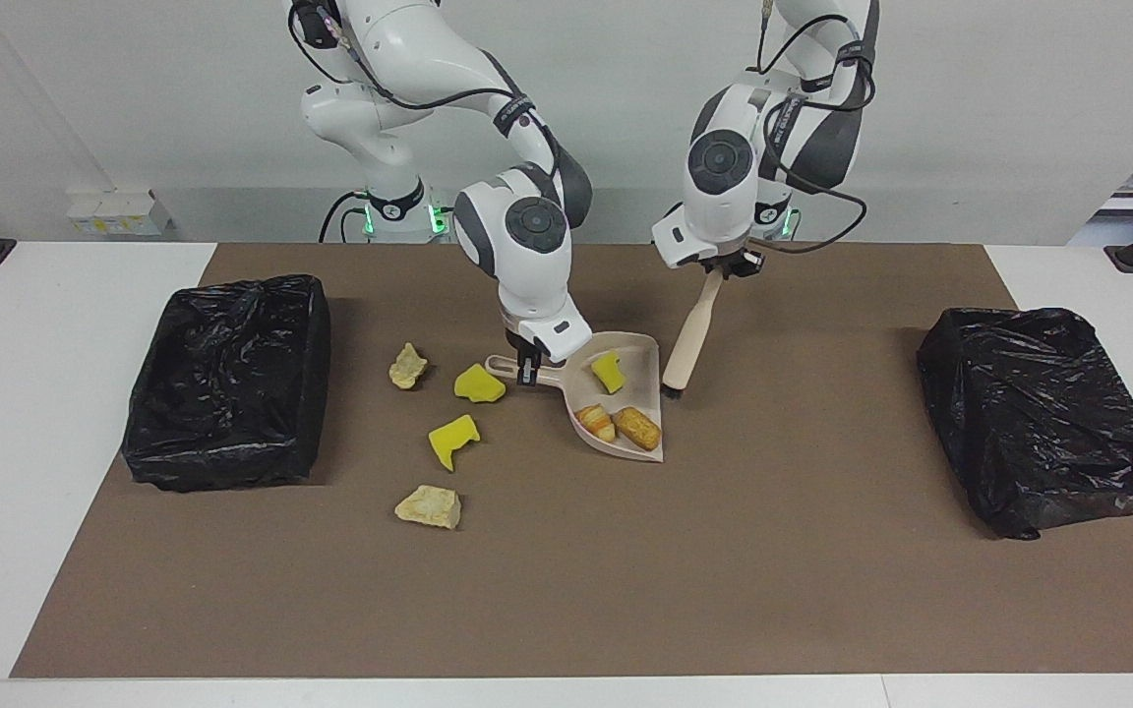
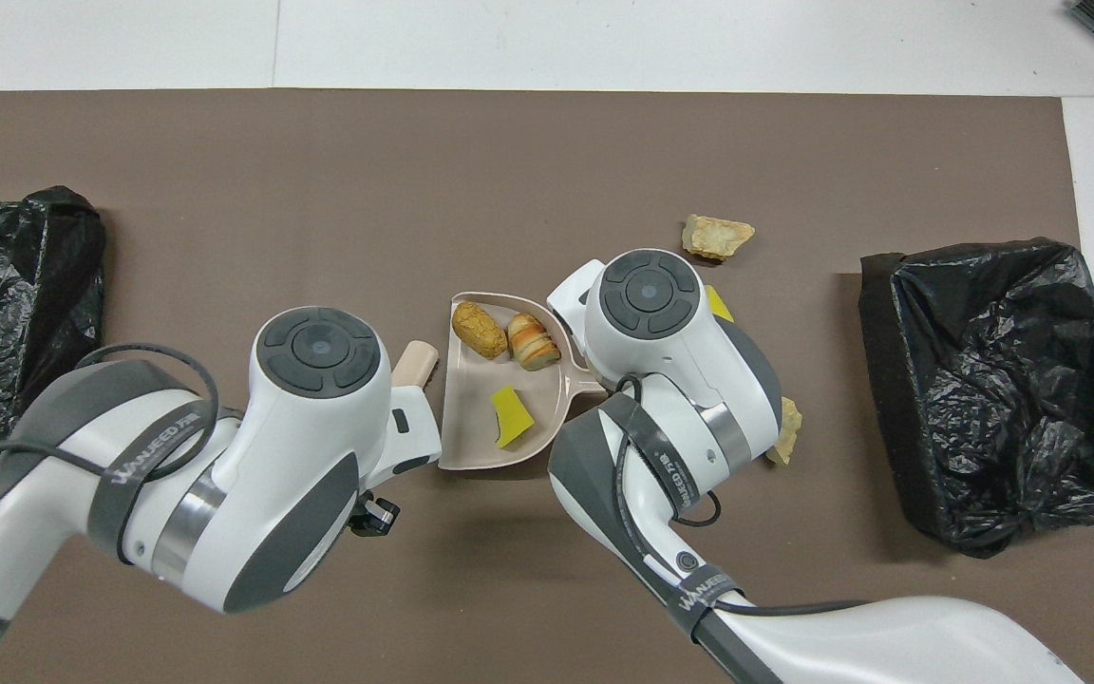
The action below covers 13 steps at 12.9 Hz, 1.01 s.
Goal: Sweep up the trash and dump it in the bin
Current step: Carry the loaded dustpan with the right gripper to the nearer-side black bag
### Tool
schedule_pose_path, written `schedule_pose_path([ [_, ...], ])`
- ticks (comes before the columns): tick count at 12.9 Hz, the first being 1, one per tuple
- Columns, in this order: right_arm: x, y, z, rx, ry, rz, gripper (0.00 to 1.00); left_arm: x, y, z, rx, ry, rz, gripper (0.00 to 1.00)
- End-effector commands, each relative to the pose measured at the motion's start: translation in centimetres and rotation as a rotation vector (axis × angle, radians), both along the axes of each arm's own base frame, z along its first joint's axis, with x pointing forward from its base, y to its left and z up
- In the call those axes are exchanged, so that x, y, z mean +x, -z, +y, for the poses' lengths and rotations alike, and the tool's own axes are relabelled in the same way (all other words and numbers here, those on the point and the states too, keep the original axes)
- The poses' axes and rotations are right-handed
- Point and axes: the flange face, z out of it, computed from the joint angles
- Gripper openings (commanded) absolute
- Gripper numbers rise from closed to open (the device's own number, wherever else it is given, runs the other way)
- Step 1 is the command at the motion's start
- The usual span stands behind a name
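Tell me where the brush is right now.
The brush hangs from the left pincer, raised over the mat beside the dustpan, at the dustpan's edge toward the left arm's end.

- Right gripper (image 1: 528, 362) grips the dustpan (image 1: 626, 447) handle; three trash (image 1: 637, 426) lumps inside.
- Left gripper (image 1: 721, 265) holds the brush (image 1: 686, 339) beside it.
- Four lumps on the mat (image 1: 724, 551).
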Motion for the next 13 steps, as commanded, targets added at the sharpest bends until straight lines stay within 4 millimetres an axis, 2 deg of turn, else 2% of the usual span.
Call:
schedule_pose_path([
  [1,0.3,-1.9,-1.2,0.016,-0.041,-0.014,0.00,-2.7,1.2,1.1,0.015,-0.119,-0.040,0.00],
  [2,0.7,-2.8,-1.5,0.025,-0.048,-0.030,0.00,-4.4,2.1,1.8,0.005,-0.136,-0.062,0.00],
  [4,2.7,-4.4,-4.8,0.047,-0.100,-0.056,0.00,-7.5,4.0,2.8,-0.018,-0.245,-0.123,0.00],
  [6,4.0,-6.5,-8.6,0.063,-0.132,-0.077,0.00,-9.6,4.7,1.7,-0.064,-0.270,-0.113,0.00],
  [9,4.8,-10.2,-14.6,0.066,-0.146,-0.070,0.00,-11.8,5.5,-3.0,-0.119,-0.304,-0.167,0.00],
  [10,5.4,-11.1,-17.4,0.065,-0.157,-0.057,0.00,-13.1,5.5,-4.4,-0.134,-0.313,-0.152,0.00],
  [12,5.6,-15.0,-21.2,0.063,-0.157,-0.041,0.00,-16.2,6.0,-7.1,-0.143,-0.349,-0.144,0.00],
  [13,5.6,-15.8,-24.0,0.055,-0.152,-0.017,0.00,-17.5,6.4,-8.3,-0.161,-0.353,-0.166,0.00],
])
